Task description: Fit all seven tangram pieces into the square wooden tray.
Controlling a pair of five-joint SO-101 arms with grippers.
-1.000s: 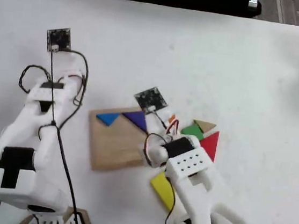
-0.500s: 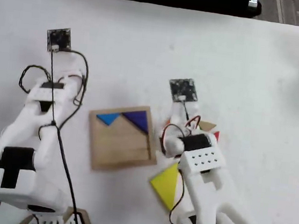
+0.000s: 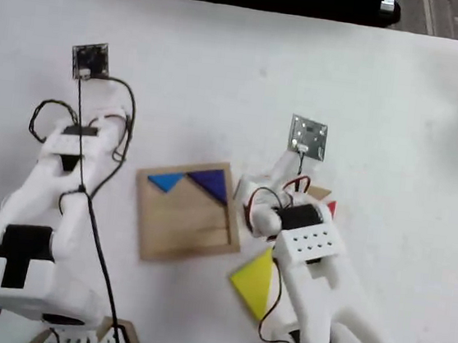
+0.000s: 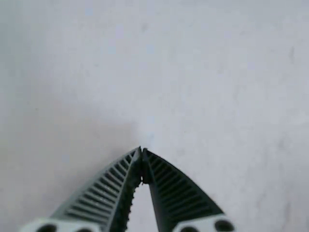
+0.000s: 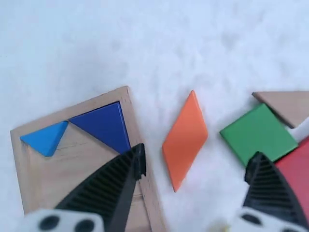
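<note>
Right claw (image 5: 198, 159) gapes empty above the orange piece (image 5: 185, 140); tray (image 5: 140, 140) alongside holds a dark-blue triangle (image 5: 104, 124), a light-blue triangle (image 5: 44, 137). Left claw (image 4: 141, 153) pinched, empty.

Right gripper (image 5: 195, 166) wide open above orange piece (image 5: 185, 138). Tray (image 5: 140, 145) holds two blue triangles (image 5: 102, 125). Green square (image 5: 258, 133) touches tan triangle (image 5: 287, 107).

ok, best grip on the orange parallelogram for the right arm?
Probably across its two long edges at mid-length, from straight above: the orange parallelogram lies flat, free of the wooden tray and green square, with the right gripper open above it.
</note>
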